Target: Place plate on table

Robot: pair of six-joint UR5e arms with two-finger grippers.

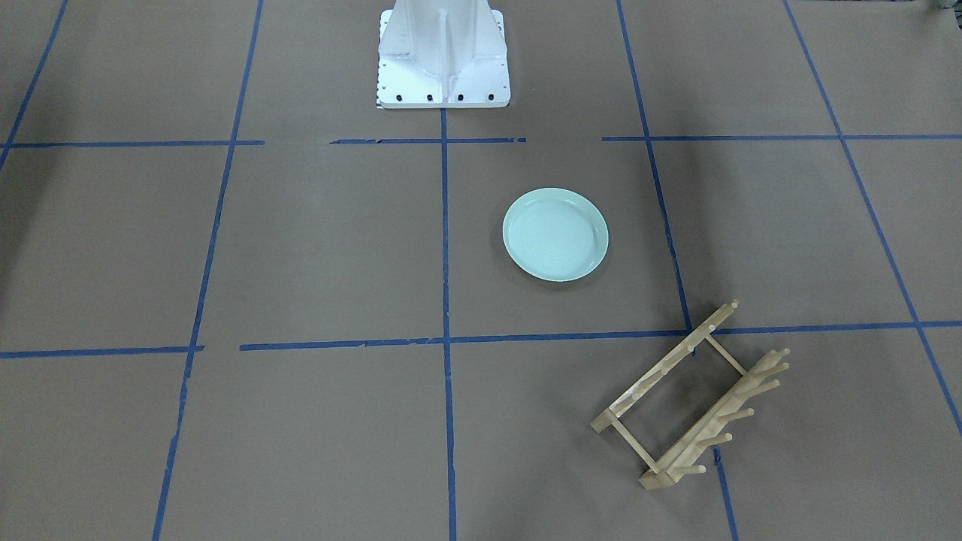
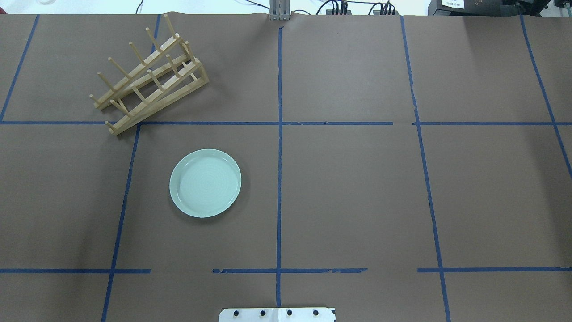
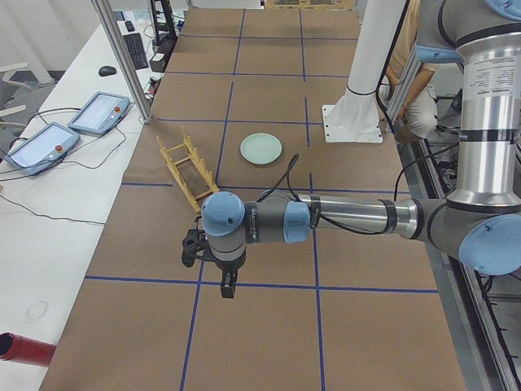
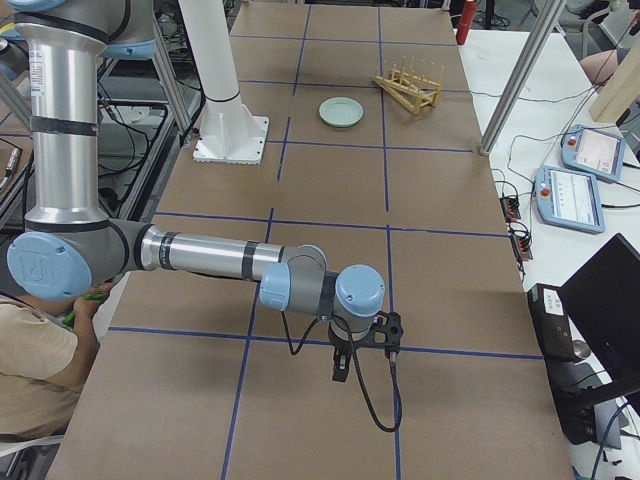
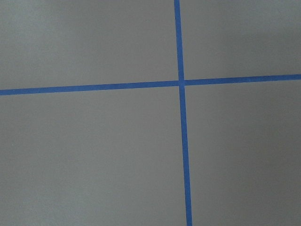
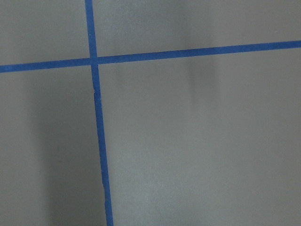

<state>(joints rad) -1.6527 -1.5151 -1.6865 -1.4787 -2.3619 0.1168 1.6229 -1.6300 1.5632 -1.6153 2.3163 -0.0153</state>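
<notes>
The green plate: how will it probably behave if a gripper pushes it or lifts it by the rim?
The plate looks rigid and glossy, so it may slip in a pinch and probably breaks if dropped. Lying flat on the table, wide and shallow, it should slide when pushed, not tip or roll.

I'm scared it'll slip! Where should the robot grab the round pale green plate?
Probably pinch its raised rim, coming straight down from above. The round pale mint-green plate lies flat on the brown paper-covered table, so nothing fits underneath, and only the rim stands up.
</notes>
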